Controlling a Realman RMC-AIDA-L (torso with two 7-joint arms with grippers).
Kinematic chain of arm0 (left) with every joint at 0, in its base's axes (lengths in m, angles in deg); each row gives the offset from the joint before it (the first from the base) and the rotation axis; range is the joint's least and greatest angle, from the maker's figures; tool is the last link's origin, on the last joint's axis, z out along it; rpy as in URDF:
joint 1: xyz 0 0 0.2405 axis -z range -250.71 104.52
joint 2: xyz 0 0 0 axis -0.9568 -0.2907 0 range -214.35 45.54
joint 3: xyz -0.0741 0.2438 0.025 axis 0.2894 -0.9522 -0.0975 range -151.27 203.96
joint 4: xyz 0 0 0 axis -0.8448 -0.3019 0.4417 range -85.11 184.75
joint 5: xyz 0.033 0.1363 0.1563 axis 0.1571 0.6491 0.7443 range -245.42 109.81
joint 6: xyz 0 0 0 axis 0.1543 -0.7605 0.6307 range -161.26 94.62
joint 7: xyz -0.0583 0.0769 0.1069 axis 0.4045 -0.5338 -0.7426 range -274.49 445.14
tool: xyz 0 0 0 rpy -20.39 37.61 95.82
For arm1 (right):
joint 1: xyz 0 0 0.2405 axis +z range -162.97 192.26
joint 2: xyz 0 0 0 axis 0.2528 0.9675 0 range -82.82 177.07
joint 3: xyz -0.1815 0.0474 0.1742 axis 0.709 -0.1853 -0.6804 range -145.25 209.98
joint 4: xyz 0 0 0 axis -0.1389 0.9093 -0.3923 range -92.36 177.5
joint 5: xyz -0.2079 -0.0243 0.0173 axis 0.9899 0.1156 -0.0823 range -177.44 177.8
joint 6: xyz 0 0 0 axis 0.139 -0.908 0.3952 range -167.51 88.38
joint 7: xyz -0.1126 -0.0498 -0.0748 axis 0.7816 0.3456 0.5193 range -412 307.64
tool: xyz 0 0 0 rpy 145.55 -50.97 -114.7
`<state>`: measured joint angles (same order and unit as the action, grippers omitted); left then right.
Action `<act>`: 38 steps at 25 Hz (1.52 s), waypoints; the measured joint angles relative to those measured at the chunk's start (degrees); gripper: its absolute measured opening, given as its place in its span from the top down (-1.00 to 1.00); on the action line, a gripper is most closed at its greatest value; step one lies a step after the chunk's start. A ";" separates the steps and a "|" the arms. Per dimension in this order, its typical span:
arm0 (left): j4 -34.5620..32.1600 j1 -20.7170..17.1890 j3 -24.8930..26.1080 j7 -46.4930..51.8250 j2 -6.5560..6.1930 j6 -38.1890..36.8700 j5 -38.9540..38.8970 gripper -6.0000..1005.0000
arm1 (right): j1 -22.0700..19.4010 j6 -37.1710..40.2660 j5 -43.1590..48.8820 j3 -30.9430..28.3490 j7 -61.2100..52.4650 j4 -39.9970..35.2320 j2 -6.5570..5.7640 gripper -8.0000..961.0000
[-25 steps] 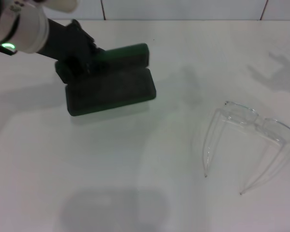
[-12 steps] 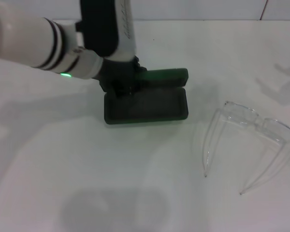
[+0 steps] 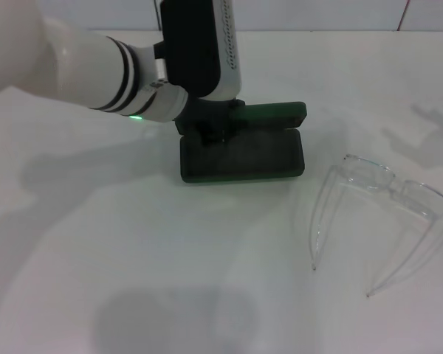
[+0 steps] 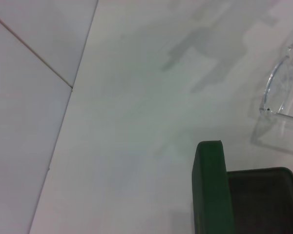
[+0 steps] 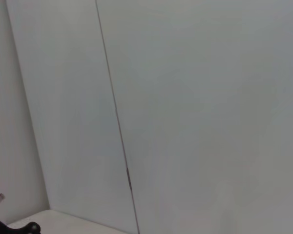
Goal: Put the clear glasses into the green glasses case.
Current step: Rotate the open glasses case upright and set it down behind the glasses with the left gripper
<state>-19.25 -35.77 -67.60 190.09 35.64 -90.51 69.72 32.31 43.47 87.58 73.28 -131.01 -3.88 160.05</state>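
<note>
The green glasses case [image 3: 255, 158] is held open just above the white table, its dark lining facing up and its lid [image 3: 275, 113] standing at the far side. My left gripper [image 3: 213, 133] is shut on the case's left far edge, by the hinge. The clear glasses [image 3: 387, 188] rest to the right of the case, apart from it, arms unfolded and pointing toward the near edge. The left wrist view shows the case's green lid [image 4: 211, 190] edge-on and part of the clear glasses [image 4: 283, 95] beyond it. My right gripper is out of the head view.
The white table [image 3: 170, 280] stretches all around the case and glasses. A tiled wall [image 3: 317, 15] runs behind its far edge. The right wrist view shows mostly a pale wall [image 5: 185, 97].
My left arm has carried the open case to the right across the table, closer to the glasses. The glasses have not moved.
</note>
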 joint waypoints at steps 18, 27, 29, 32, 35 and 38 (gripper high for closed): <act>3.16 1.02 -3.81 -0.49 0.10 4.01 -1.85 0.55 | 0.08 1.39 0.08 0.04 -0.09 0.46 0.18 -0.60; 3.63 1.00 -4.73 -0.89 0.04 4.56 -2.12 0.55 | -0.24 2.23 0.06 0.04 -0.09 0.48 0.20 -0.60; 3.88 1.00 -4.72 -0.62 0.08 4.78 -2.59 0.54 | -0.29 2.34 0.05 0.04 -0.09 0.48 0.19 -0.60; 4.04 0.77 -5.15 -0.40 0.16 5.71 -3.15 0.54 | -0.45 2.81 0.05 0.00 -0.09 0.48 0.20 -0.60; 3.95 0.51 -6.14 -0.31 0.20 6.30 -3.25 0.51 | -0.74 3.16 0.05 -0.04 -0.09 0.48 0.22 -0.60; 3.85 0.47 -6.32 -0.28 0.20 6.41 -3.26 0.43 | -0.97 3.42 0.05 -0.07 -0.09 0.48 0.26 -0.59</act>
<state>-15.40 -35.30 -73.92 189.81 35.84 -84.10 66.46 31.35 46.88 87.63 73.21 -131.11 -3.39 160.31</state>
